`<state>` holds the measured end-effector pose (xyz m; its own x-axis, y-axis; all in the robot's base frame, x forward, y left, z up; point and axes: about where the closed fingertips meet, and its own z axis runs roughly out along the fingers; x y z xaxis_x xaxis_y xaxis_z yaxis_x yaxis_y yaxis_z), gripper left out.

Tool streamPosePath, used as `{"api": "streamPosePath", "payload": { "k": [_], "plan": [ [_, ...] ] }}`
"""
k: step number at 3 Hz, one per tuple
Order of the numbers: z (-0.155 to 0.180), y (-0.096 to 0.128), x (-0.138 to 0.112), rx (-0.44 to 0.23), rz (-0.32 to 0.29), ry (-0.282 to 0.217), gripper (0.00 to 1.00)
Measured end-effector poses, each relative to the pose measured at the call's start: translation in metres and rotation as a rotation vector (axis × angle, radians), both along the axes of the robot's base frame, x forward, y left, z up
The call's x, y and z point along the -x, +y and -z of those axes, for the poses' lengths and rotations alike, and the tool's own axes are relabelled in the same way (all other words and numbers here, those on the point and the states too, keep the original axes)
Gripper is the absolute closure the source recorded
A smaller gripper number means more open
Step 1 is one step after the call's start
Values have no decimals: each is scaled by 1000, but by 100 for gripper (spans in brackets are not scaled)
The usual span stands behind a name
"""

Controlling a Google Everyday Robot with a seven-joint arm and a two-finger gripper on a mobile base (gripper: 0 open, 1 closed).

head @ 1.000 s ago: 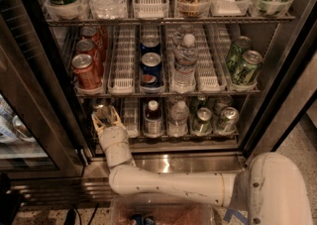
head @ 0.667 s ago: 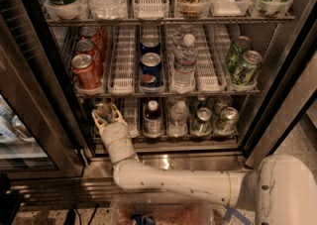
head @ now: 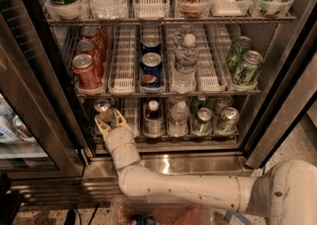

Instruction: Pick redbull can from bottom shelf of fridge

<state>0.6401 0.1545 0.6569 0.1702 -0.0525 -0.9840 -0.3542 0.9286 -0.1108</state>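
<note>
Fridge (head: 285,95) fills the view, seen from above and in front; glass door (head: 29,120) swung out at 9 o'clock; three racks visible.

Arm (head: 183,187): white, enters at 5 o'clock, runs left along the fridge sill, bends at an elbow near 7 o'clock, then rises into the lowest rack.

Top shelf (head: 148,20), 12 o'clock: bottles and white lane trays, tops cut off by the frame edge.

Middle shelf (head: 163,92): red cans (head: 86,70) in the left lane; blue cans (head: 151,68) just left of centre; water bottle (head: 185,63) at centre; green cans (head: 245,63) at 3 o'clock.

Bottom shelf (head: 132,117): white slotted trays; left to right after the empty tray stand a dark bottle (head: 153,117), a clear bottle (head: 179,117) and two silver-green cans (head: 215,119); all upright.

Gripper (head: 109,121): at 8 o'clock of the view, inside the left end of the bottom shelf, pointing up and into the rack; yellowish fingers (head: 119,116) spread apart, the can between them.

Redbull can (head: 102,106): upright in the leftmost lane of the bottom shelf, shiny top visible; sits just at 11 o'clock of the gripper, between the fingertips; left finger overlaps its lower body in the view; contact cannot be told; can not lifted.
</note>
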Motion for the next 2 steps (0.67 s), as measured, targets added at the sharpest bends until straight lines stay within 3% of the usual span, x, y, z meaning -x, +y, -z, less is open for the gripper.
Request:
{"api": "streamPosePath", "payload": {
  "k": [2],
  "plan": [
    [0,-51,77,35,-41,118,100]
  ]
}}
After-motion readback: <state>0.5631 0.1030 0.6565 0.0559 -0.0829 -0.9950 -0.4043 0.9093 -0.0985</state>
